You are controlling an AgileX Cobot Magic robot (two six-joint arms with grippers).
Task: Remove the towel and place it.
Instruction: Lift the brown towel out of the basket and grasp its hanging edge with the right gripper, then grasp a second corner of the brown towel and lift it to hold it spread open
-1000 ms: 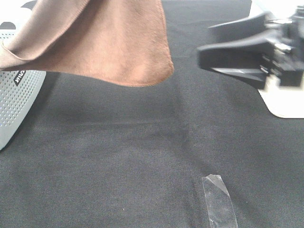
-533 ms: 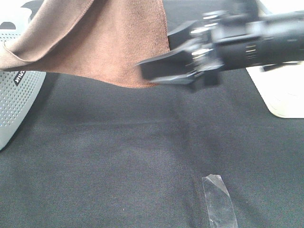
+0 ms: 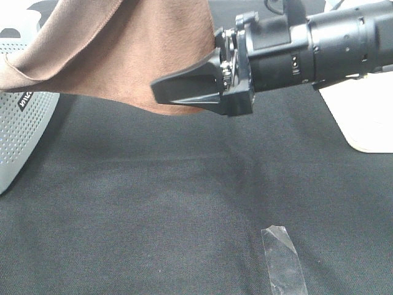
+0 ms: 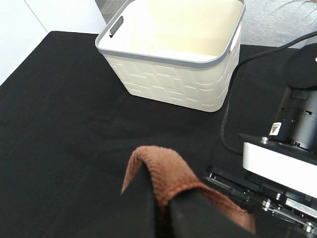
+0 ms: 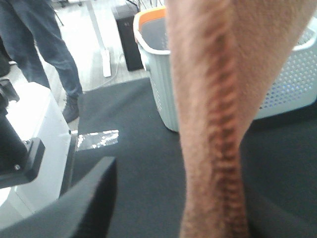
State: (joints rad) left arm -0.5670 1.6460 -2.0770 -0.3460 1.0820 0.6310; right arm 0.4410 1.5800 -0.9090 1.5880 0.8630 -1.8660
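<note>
The brown towel (image 3: pixel 141 55) hangs in the air over the back left of the black table cloth (image 3: pixel 153 203). In the left wrist view a fold of the towel (image 4: pixel 158 166) is pinched in my left gripper (image 4: pixel 161 201), which is shut on it; that gripper is above the exterior view's frame. My right gripper (image 3: pixel 161 92) reaches across from the right and stands at the towel's lower right corner. In the right wrist view the towel (image 5: pixel 218 124) hangs between the jaws, and one finger (image 5: pixel 84 208) still stands apart from the cloth.
A white perforated basket (image 3: pixel 21 129) stands at the left edge, under the towel. A cream basket with a grey rim (image 4: pixel 173 54) sits at the right side. A strip of clear tape (image 3: pixel 284 258) lies on the cloth near the front. A person's legs (image 5: pixel 39 49) show beyond the table.
My right gripper has swung in from the right to the towel's lower corner, and its jaws have narrowed around the hanging cloth. The left gripper and towel have hardly moved.
</note>
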